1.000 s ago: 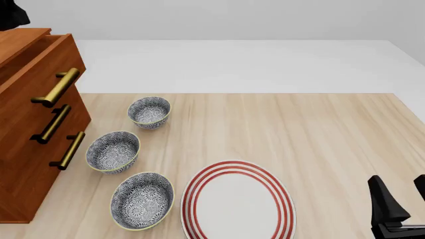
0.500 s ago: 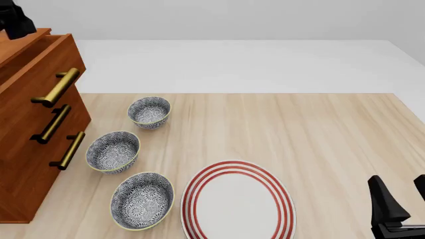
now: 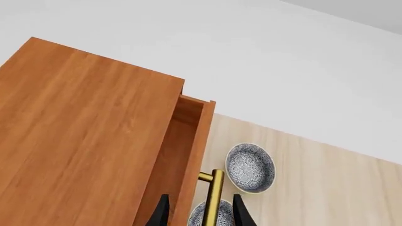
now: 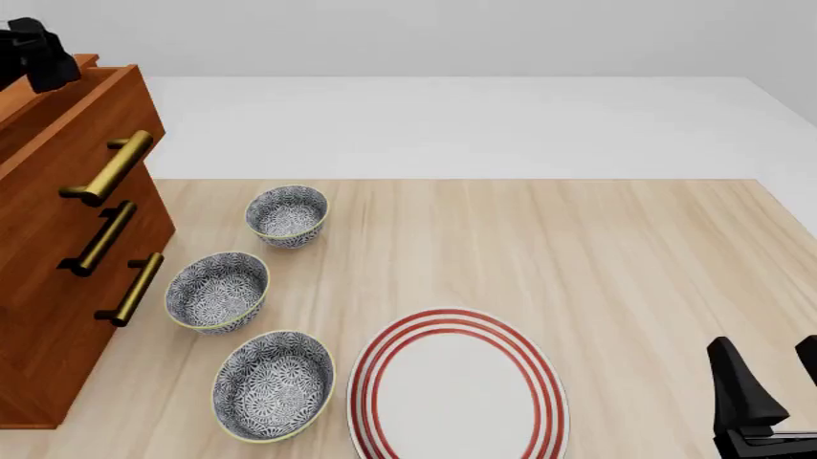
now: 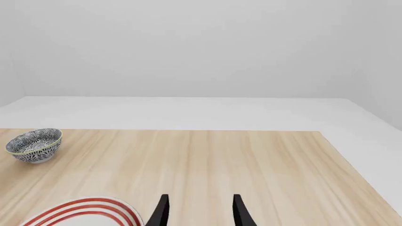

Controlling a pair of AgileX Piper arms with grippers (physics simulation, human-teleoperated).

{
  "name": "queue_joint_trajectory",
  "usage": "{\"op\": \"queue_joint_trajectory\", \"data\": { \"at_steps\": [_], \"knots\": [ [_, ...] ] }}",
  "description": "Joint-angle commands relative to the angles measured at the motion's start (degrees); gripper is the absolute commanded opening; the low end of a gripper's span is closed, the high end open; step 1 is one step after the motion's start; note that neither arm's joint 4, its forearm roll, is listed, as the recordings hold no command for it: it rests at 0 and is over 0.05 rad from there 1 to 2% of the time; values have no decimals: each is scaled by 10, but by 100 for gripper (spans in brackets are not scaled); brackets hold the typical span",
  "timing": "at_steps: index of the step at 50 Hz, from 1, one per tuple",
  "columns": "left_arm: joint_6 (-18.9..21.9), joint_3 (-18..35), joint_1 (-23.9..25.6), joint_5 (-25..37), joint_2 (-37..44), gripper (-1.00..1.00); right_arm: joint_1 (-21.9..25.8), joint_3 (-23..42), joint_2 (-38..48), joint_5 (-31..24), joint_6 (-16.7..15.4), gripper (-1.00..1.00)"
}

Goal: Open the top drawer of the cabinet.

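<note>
Plate (image 4: 457,387) with red rings lies nearest on the bench (image 4: 613,258), with three patterned bowls (image 4: 218,290) in a row beside it toward the cabinet (image 4: 52,316). Right tool (image 4: 763,402) rests low at the near right corner of the bench, well apart from everything; the right wrist view shows its two fingertips (image 5: 160,212) spread with nothing between them, so it is released and takes no part. Farther on, at the left edge of the bench, stands the cabinet, and its top drawer (image 4: 77,143) juts a little forward of the two lower ones. The left wrist view shows this clearly: a gap lies between the cabinet top and the drawer front, and some of the inner wall is visible. I judge the task partly done, perhaps finished if a small opening is enough; if not, more pulling is left. Left tool (image 3: 199,214) hangs above the cabinet, looking down. Its fingertips stand on both sides of the brass handle (image 3: 213,197) in that view, but they are spread and seem to be above the bar, not touching it, so the tool is released. In the front view only a dark part of this arm (image 4: 36,48) appears, over the cabinet's top corner.
</note>
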State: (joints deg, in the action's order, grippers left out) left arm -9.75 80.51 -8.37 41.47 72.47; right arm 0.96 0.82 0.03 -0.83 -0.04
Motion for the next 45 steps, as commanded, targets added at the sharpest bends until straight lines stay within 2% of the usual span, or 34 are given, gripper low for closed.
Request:
{"op": "queue_joint_trajectory", "data": {
  "at_steps": [1, 21, 45],
  "knots": [
    [0, -7, 0, -7, 7, 100, 0, 0, 0, 0, 0, 100],
    [6, -31, -1, -21, 10, 100, 0, 0, 0, 0, 0, 100],
    [8, -34, -8, -29, 25, 100, 0, 0, 0, 0, 0, 100]
  ]
}}
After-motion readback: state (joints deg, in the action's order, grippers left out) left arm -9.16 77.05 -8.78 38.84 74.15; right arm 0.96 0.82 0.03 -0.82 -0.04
